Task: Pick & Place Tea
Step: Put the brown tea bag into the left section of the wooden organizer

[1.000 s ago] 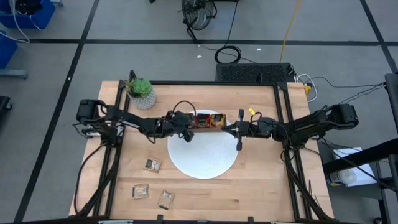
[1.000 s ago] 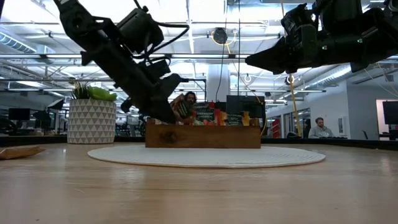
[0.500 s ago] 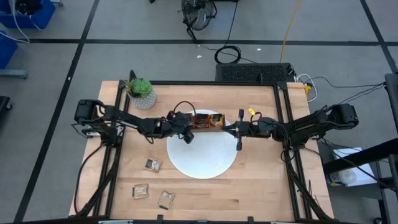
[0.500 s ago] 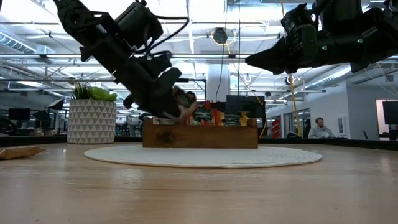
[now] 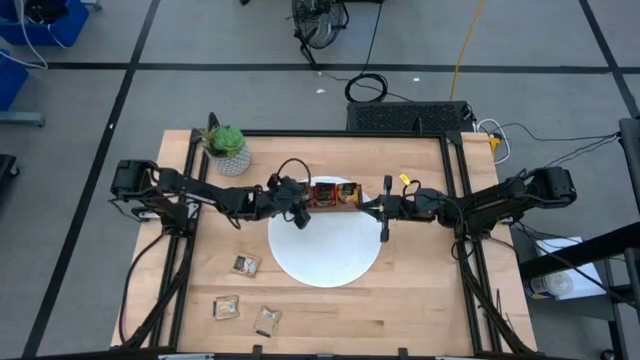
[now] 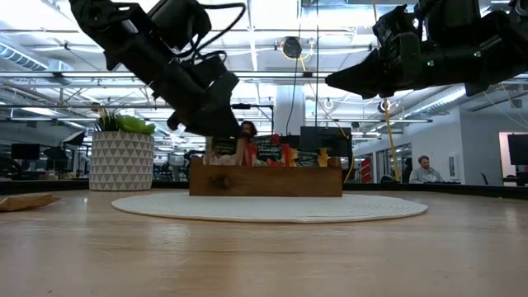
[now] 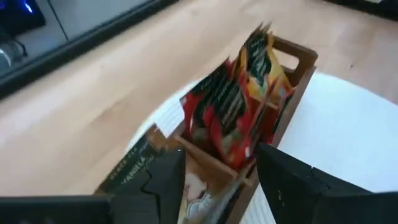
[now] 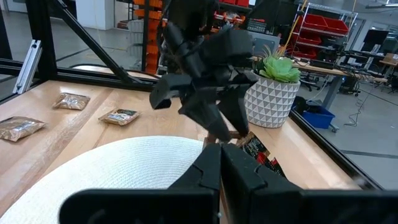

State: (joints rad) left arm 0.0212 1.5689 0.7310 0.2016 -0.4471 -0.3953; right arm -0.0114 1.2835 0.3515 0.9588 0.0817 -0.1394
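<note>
The brown wooden tray (image 5: 333, 194) stands on the round white plate (image 5: 325, 252) and holds upright tea sachets: red ones (image 7: 217, 118) in the middle, orange-yellow ones (image 7: 264, 59) at the far end. A pale sachet (image 7: 134, 164) with a dark label stands in the end compartment nearest my left gripper (image 7: 221, 152). That gripper is open and hangs just above and left of this end (image 6: 216, 136), its fingers on either side of the compartment, touching nothing. My right gripper (image 5: 368, 206) hovers shut and level above the plate's right part (image 6: 330, 81).
Three loose sachets lie on the wood near the front left (image 5: 245, 265), (image 5: 228, 308), (image 5: 267, 320). A potted plant (image 5: 228, 148) stands at the back left. Bare plate lies in front of the tray (image 6: 272, 206).
My left gripper has opened and let go of a pale sachet, which now stands in the tray's left end compartment. The gripper has risen from the tray and drawn back a little toward the table's left edge.
</note>
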